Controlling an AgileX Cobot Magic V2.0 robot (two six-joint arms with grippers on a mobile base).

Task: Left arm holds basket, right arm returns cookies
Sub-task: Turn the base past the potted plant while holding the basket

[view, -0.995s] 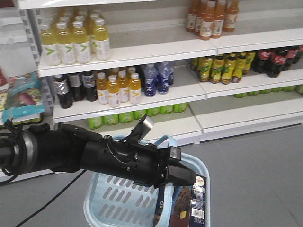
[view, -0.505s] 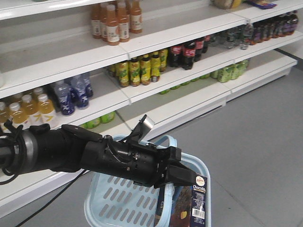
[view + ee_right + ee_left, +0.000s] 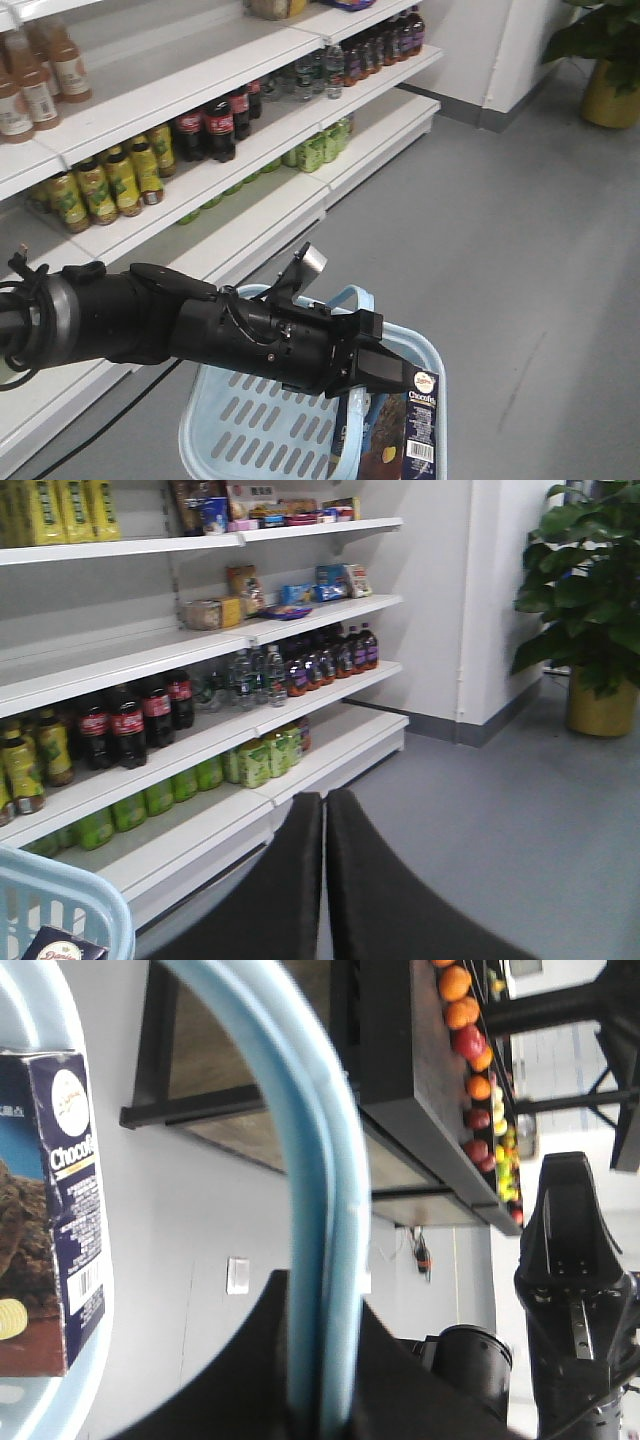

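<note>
My left arm (image 3: 200, 335) reaches across the lower front view. Its gripper (image 3: 385, 372) is shut on the loop handle (image 3: 345, 297) of the light blue basket (image 3: 250, 430), which hangs below it. In the left wrist view the handle (image 3: 320, 1210) runs straight between the black fingers of that gripper (image 3: 325, 1360). The dark cookies box (image 3: 410, 430) stands upright in the basket's right corner; its "Choco" lettering also shows in the left wrist view (image 3: 60, 1210). My right gripper (image 3: 324, 810) is shut on nothing, in the air over the floor. A basket corner (image 3: 70, 900) lies to its lower left.
White shelves (image 3: 200, 120) with cola, green and orange drink bottles run along the left. Grey floor (image 3: 500, 250) spreads to the right. A potted plant (image 3: 595, 610) stands by the white wall (image 3: 480, 580). A dark fruit shelf (image 3: 470, 1050) shows in the left wrist view.
The whole view has swung right along the shelves, bringing the shelf end, wall and plant into sight. The left arm, basket and cookies box hold the same place in the frame.
</note>
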